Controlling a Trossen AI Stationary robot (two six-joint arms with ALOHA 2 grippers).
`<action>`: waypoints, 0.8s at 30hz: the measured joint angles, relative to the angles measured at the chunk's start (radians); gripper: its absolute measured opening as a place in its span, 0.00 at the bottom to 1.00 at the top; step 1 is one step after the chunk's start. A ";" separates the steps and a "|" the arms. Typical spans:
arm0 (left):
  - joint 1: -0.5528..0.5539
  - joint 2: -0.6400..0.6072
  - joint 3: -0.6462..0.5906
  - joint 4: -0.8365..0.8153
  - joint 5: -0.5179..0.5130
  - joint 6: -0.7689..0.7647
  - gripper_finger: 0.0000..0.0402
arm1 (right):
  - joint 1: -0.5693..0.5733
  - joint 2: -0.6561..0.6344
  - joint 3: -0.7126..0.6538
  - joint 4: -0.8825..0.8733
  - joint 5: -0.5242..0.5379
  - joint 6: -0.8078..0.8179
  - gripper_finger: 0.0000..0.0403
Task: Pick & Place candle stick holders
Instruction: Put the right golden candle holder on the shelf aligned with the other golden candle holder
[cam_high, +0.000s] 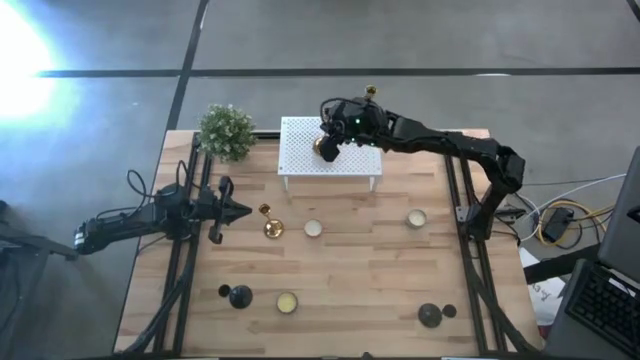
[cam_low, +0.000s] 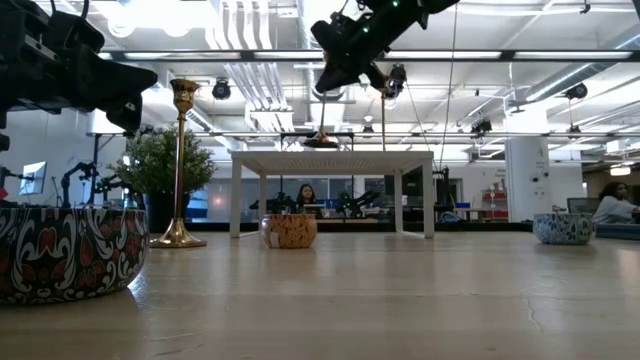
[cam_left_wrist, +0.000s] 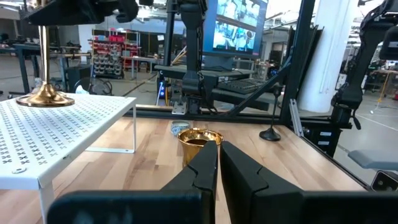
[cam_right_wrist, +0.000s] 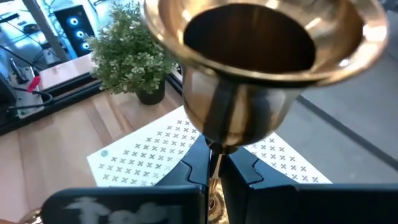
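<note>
My right gripper (cam_high: 333, 138) is over the white perforated rack (cam_high: 300, 160), shut on a gold candlestick (cam_right_wrist: 261, 56) whose round base (cam_left_wrist: 45, 96) is just above the rack's top. A second gold candlestick (cam_low: 384, 100) stands upright on the rack beside it. A third gold candlestick (cam_high: 268, 222) stands on its base on the table. My left gripper (cam_high: 240, 210) is shut and empty, level with that candlestick's cup top (cam_left_wrist: 200, 138) and just short of it. Two black dome-based holders (cam_high: 240, 296) (cam_high: 430, 316) stand near the table's near edge. My right gripper pinches the candlestick's thin stem (cam_right_wrist: 215, 163) between its two fingers, just under the cup top. The fingers come slanting down from the table's right side and lie across the stem. The candlestick hangs upright with its base (cam_low: 320, 141) just above the rack's top.
Three low candle tins (cam_high: 313, 228) (cam_high: 416, 218) (cam_high: 287, 302) lie on the wooden table. A potted plant (cam_high: 227, 132) stands at the far left corner beside the rack. Free table lies in the middle, between the tins. People sit in the room beyond (cam_low: 305, 196).
</note>
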 joint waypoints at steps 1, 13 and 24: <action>0.000 0.000 0.000 0.000 0.000 0.000 0.06 | 0.011 0.002 0.001 -0.006 0.027 -0.006 0.03; 0.000 0.000 0.000 0.000 0.000 0.000 0.06 | 0.046 0.005 -0.002 -0.122 0.255 0.091 0.03; 0.000 0.000 0.000 0.000 0.000 0.000 0.06 | 0.028 0.005 0.017 -0.108 0.195 0.088 0.03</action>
